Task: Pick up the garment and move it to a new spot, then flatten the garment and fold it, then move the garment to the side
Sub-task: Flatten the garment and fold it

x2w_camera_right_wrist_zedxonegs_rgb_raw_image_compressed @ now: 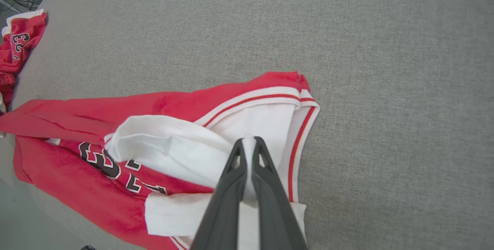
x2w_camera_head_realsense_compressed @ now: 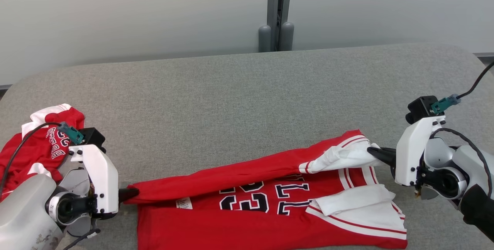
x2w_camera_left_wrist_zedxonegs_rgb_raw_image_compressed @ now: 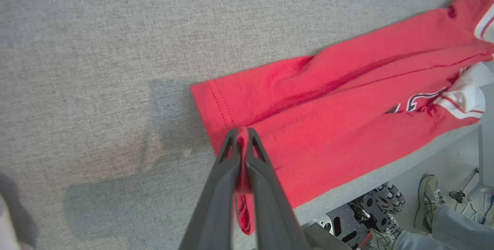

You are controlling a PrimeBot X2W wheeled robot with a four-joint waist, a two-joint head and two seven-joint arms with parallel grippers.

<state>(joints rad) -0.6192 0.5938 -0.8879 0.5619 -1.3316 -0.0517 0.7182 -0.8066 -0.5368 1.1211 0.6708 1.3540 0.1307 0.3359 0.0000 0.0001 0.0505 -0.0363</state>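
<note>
The garment (x2w_camera_head_realsense_compressed: 247, 200) is a red jersey with white sleeves and black-and-white lettering, lying near the front edge of the grey table (x2w_camera_head_realsense_compressed: 247, 99), its far edge folded over toward me. My left gripper (x2w_camera_head_realsense_compressed: 133, 194) is shut on the red hem corner at the garment's left end; the left wrist view shows red cloth (x2w_camera_left_wrist_zedxonegs_rgb_raw_image_compressed: 328, 107) pinched between the dark fingers (x2w_camera_left_wrist_zedxonegs_rgb_raw_image_compressed: 225, 173). My right gripper (x2w_camera_head_realsense_compressed: 373, 152) is shut on white sleeve fabric at the garment's right end. In the right wrist view, white cloth (x2w_camera_right_wrist_zedxonegs_rgb_raw_image_compressed: 185, 146) is clamped at the fingertips (x2w_camera_right_wrist_zedxonegs_rgb_raw_image_compressed: 249, 142).
A second red jersey (x2w_camera_head_realsense_compressed: 42, 142) lies crumpled at the table's left edge, also seen far left in the right wrist view (x2w_camera_right_wrist_zedxonegs_rgb_raw_image_compressed: 17, 45). Below the table's front edge a person's shoe (x2w_camera_left_wrist_zedxonegs_rgb_raw_image_compressed: 428, 200) and the robot's base (x2w_camera_left_wrist_zedxonegs_rgb_raw_image_compressed: 362, 215) show. A grey pillar (x2w_camera_head_realsense_compressed: 276, 30) stands behind the table.
</note>
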